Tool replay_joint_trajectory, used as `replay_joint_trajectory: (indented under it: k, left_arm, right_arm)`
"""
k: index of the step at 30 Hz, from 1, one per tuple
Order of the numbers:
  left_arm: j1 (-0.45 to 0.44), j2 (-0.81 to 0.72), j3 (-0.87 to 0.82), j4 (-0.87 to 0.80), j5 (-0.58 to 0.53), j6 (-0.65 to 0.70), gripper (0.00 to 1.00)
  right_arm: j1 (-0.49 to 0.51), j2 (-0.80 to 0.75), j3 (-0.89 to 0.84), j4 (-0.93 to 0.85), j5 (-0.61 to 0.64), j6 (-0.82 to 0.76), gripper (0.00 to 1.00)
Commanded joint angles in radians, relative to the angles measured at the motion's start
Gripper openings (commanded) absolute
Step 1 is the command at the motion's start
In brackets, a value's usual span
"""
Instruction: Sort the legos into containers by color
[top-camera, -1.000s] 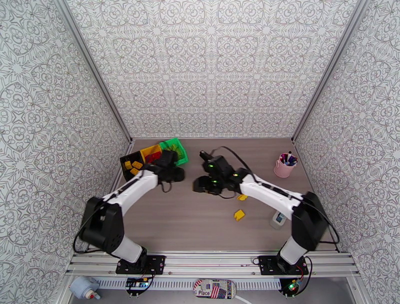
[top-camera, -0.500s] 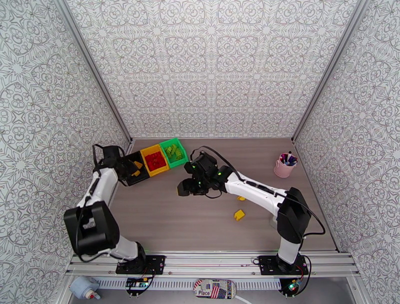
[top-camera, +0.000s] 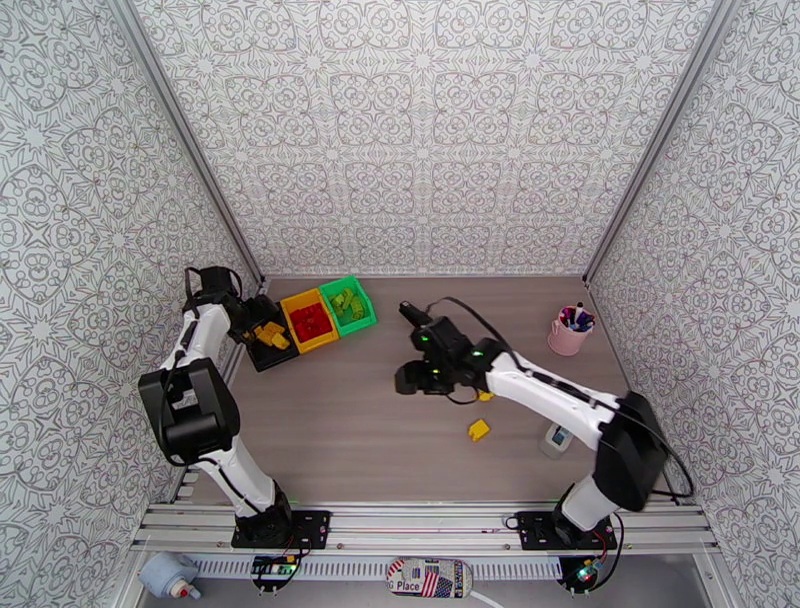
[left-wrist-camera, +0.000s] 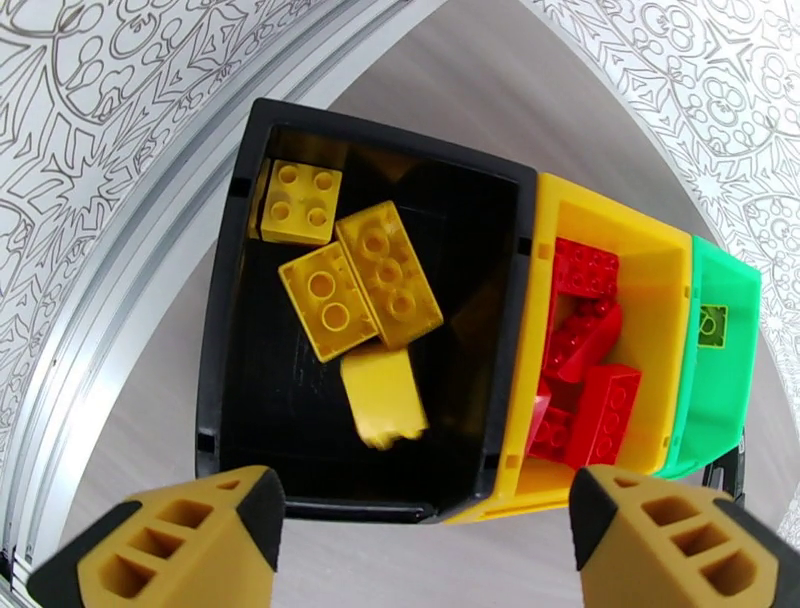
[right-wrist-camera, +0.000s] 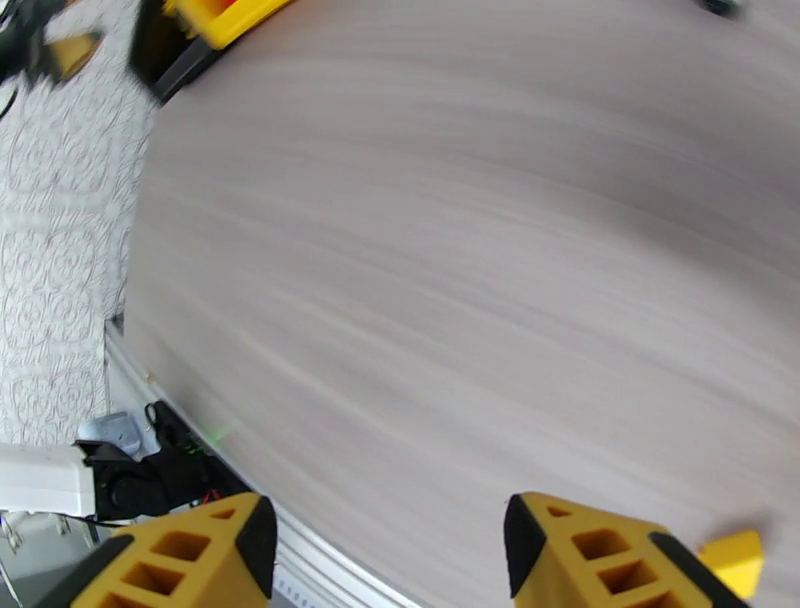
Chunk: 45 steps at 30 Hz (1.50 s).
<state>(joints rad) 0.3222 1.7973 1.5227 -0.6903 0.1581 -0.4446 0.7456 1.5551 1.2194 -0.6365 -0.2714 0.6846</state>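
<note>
Yellow legos (left-wrist-camera: 360, 290) lie in the black bin (left-wrist-camera: 230, 330), one of them blurred; red legos (left-wrist-camera: 590, 340) fill the yellow bin (left-wrist-camera: 530, 330) alongside, and a green lego (left-wrist-camera: 712, 326) sits in the green bin (left-wrist-camera: 735, 340) at the row's end. Left gripper (left-wrist-camera: 425, 540) hangs over the black bin's near edge, fingers spread wide, nothing between. Right gripper (right-wrist-camera: 380, 560) low over the table (top-camera: 350, 440), fingers apart and empty, a loose yellow lego (top-camera: 479, 430) near it.

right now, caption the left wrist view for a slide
Open left tool above the black bin of yellow legos, red legos in the yellow bin.
</note>
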Motion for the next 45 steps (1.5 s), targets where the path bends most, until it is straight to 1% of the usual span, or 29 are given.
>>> replay_joint_trajectory:
  k: [1,5,7,12,14,17,22,24,26,30,33,38,40,43,45]
  left_arm:
    - [-0.105,-0.106,-0.057,-0.009,-0.002,0.057,0.85]
    - [-0.302,-0.184,-0.159,0.029,-0.033,0.107,0.87]
    - [-0.429,-0.202,-0.201,0.049,-0.048,0.123,0.88]
    - [-0.757,-0.178,-0.270,0.118,-0.076,0.143,0.87]
    - [-0.880,-0.152,-0.277,0.152,-0.085,0.142,0.87]
    - [-1.029,-0.106,-0.266,0.190,-0.068,0.159,0.86]
    - [-1.226,-0.003,-0.179,0.168,-0.074,0.205,0.86]
    - [-1.292,0.049,-0.129,0.125,-0.113,0.233,0.85]
    - [-1.340,0.100,-0.095,0.110,-0.118,0.249,0.85]
    - [-1.399,0.191,-0.035,0.086,-0.135,0.270,0.83]
    - [-1.420,0.248,0.001,0.083,-0.151,0.274,0.81]
    - [-1.434,0.318,0.043,0.081,-0.167,0.267,0.75]
    - [-1.439,0.341,0.059,0.075,-0.177,0.266,0.71]
    - [-1.447,0.375,0.090,0.053,-0.208,0.259,0.59]
    - [-1.448,0.388,0.100,0.046,-0.221,0.255,0.54]
  right_arm:
    - [-0.083,-0.082,-0.116,-0.019,0.035,0.022,0.66]
    - [-0.213,-0.167,-0.236,-0.024,0.024,0.032,0.66]
    - [-0.276,-0.202,-0.278,-0.026,0.012,0.030,0.65]
    - [-0.411,-0.274,-0.346,-0.035,-0.013,0.028,0.65]
    - [-0.475,-0.292,-0.374,-0.030,-0.045,0.027,0.65]
    - [-0.571,-0.308,-0.416,-0.022,-0.100,0.020,0.65]
    - [-0.701,-0.332,-0.473,-0.032,-0.159,-0.019,0.64]
    - [-0.738,-0.343,-0.486,-0.043,-0.170,-0.036,0.64]
    - [-0.768,-0.357,-0.499,-0.051,-0.178,-0.046,0.64]
    - [-0.799,-0.384,-0.525,-0.038,-0.215,-0.046,0.64]
    - [-0.809,-0.397,-0.537,-0.035,-0.231,-0.039,0.64]
    - [-0.822,-0.408,-0.550,-0.040,-0.242,-0.045,0.64]
    - [-0.827,-0.409,-0.554,-0.041,-0.243,-0.048,0.64]
    - [-0.832,-0.411,-0.557,-0.040,-0.250,-0.049,0.64]
    - [-0.832,-0.411,-0.558,-0.039,-0.253,-0.049,0.64]
